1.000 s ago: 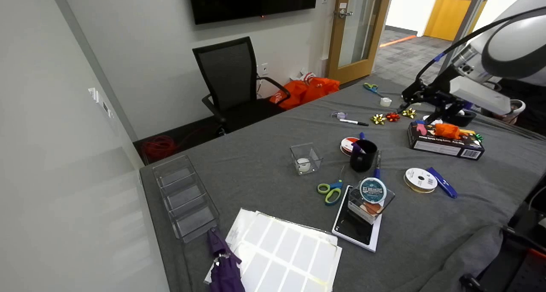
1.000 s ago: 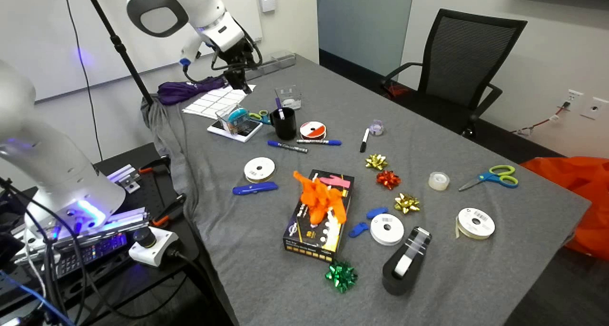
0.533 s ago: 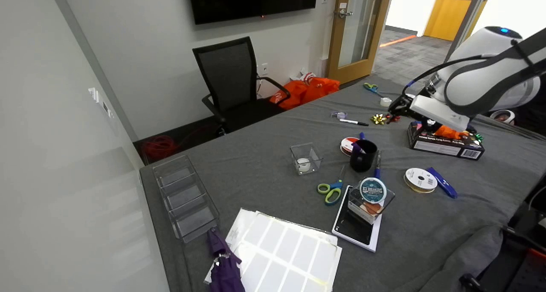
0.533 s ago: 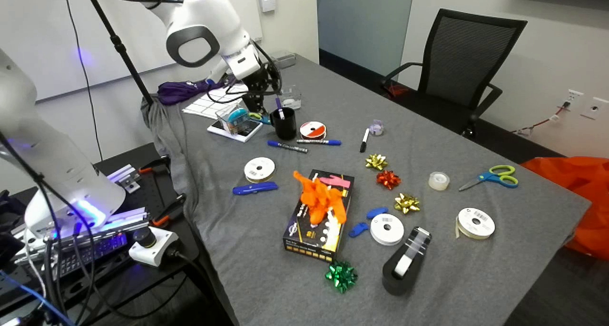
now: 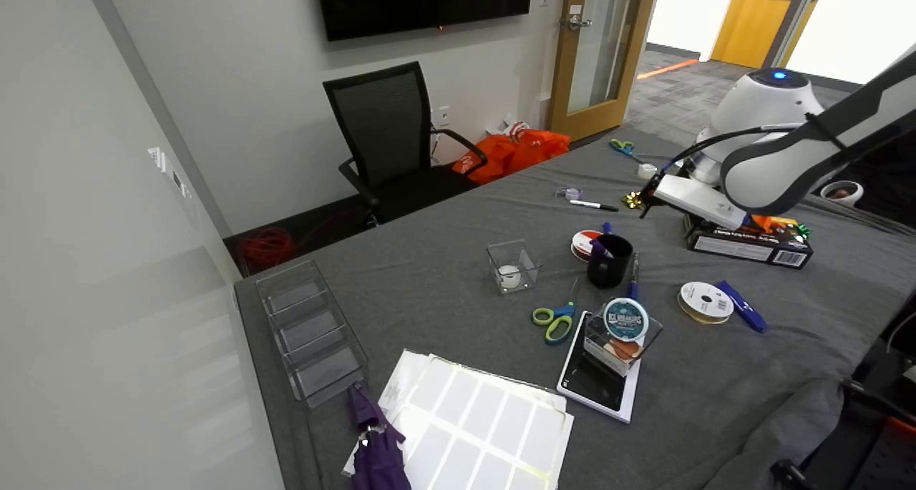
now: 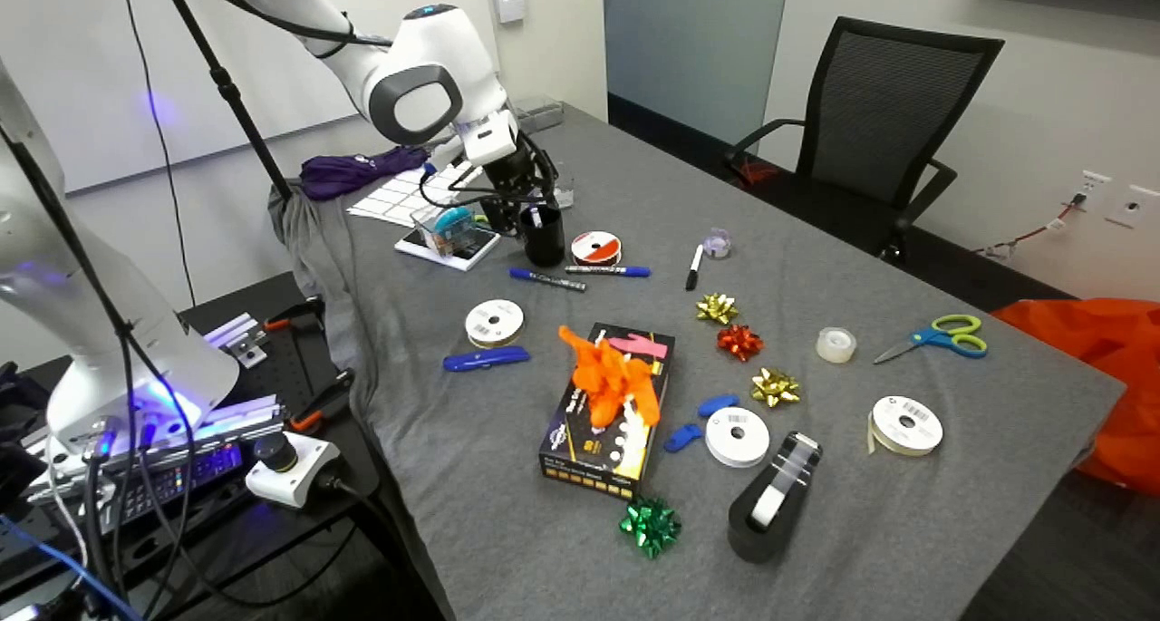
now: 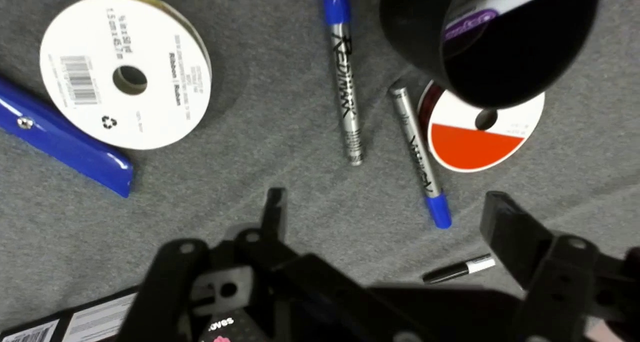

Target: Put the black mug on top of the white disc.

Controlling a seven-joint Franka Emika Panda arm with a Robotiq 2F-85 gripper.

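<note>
The pincer (image 7: 387, 202) hovers above the grey cloth (image 7: 250, 132), its jaws spread wide. In the wrist view the black mug (image 7: 515, 57) is ahead of it and off to the right, past the tip of the right jaw; the mug stands upright in both exterior views, with a white and purple pen (image 7: 500, 3) leaning inside. The white disc (image 7: 155, 90) lies flat ahead of the pincer and to its left, past the left jaw, its printed face showing a dark centre hole. A long blue object (image 7: 62, 141) lies just beside the disc, on the side nearer the pincer. Ahead of the gap between the jaws lie a silver marker (image 7: 346, 85), blue end away from the pincer, and a blue-capped marker (image 7: 419, 152), cap toward it. A red-and-white spool (image 7: 470, 145) sits ahead of the right jaw, partly hidden by the mug; whether the two touch cannot be told. A black marker (image 7: 447, 273) with a white end shows close to the right jaw. Behind the left jaw appears the edge of a black box (image 7: 102, 313), which bears an orange bundle (image 6: 616, 385) in both exterior views.
</note>
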